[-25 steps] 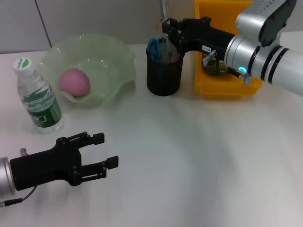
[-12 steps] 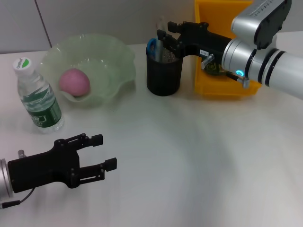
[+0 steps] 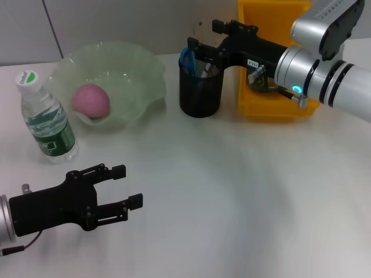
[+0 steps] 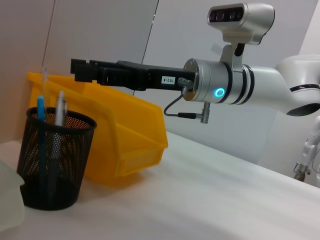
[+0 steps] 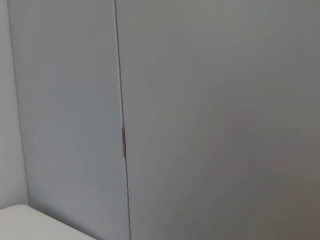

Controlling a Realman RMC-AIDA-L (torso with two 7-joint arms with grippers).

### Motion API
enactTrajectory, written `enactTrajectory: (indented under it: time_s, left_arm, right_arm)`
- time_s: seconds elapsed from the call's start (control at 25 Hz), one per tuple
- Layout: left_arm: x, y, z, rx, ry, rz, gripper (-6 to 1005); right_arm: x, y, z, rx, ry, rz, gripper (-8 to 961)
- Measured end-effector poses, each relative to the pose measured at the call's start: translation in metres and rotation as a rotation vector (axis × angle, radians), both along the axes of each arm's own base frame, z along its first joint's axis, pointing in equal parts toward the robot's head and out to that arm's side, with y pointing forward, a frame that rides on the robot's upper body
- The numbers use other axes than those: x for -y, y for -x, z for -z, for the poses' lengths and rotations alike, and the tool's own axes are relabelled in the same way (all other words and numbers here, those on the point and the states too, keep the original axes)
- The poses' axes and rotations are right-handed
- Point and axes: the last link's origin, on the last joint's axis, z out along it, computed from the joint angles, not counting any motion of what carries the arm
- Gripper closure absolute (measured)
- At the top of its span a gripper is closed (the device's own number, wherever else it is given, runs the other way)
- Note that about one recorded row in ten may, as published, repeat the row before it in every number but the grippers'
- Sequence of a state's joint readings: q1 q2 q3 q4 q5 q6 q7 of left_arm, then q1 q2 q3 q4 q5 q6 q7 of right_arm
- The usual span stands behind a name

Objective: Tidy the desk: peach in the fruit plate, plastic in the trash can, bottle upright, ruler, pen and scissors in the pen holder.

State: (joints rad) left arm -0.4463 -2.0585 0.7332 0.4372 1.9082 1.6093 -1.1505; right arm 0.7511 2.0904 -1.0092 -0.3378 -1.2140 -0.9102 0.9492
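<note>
The bottle [image 3: 45, 119] stands upright at the far left of the table [image 3: 232, 197], just left of the fruit plate [image 3: 122, 75], which holds the peach [image 3: 90, 99]. Right of the plate stands the pen holder [image 3: 200, 87], with scissors [image 3: 187, 57] and pens [image 4: 41, 111] in it. The bin [image 3: 272, 87] sits just right of the holder. The right gripper [image 3: 203, 39] hangs over the holder's rim. The left gripper [image 3: 124, 185] hovers above the near left of the table, in front of the bottle.
</note>
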Motion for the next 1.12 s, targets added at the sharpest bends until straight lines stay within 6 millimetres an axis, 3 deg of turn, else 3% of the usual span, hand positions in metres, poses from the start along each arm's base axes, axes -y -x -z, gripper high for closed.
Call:
enactTrajectory:
  time_s: [0.28,0.52,0.72,0.88,1.12]
  left_arm:
    - [-0.001,-0.003,0.000,0.012,-0.004,0.009,193]
    - [0.000,-0.013,-0.002,0.065,0.005,0.045,193]
    - [0.004,-0.019,-0.005,0.096,0.045,0.081,193]
    - [0.008,-0.020,-0.009,0.106,0.070,0.100,193]
    - [0.016,-0.013,-0.003,0.060,0.137,0.091,193]
  right_arm:
    - [0.010,0.006,-0.015,-0.186,0.042,-0.023,214]
    - [0.049,-0.003,-0.045,-0.367,0.197,-0.096,201]
    - [0.098,-0.029,-0.052,-0.271,0.485,-0.170,201]
    - [0.119,-0.042,-0.045,-0.146,0.655,-0.188,200]
    - [0.131,-0.052,-0.030,0.012,0.773,-0.185,200]
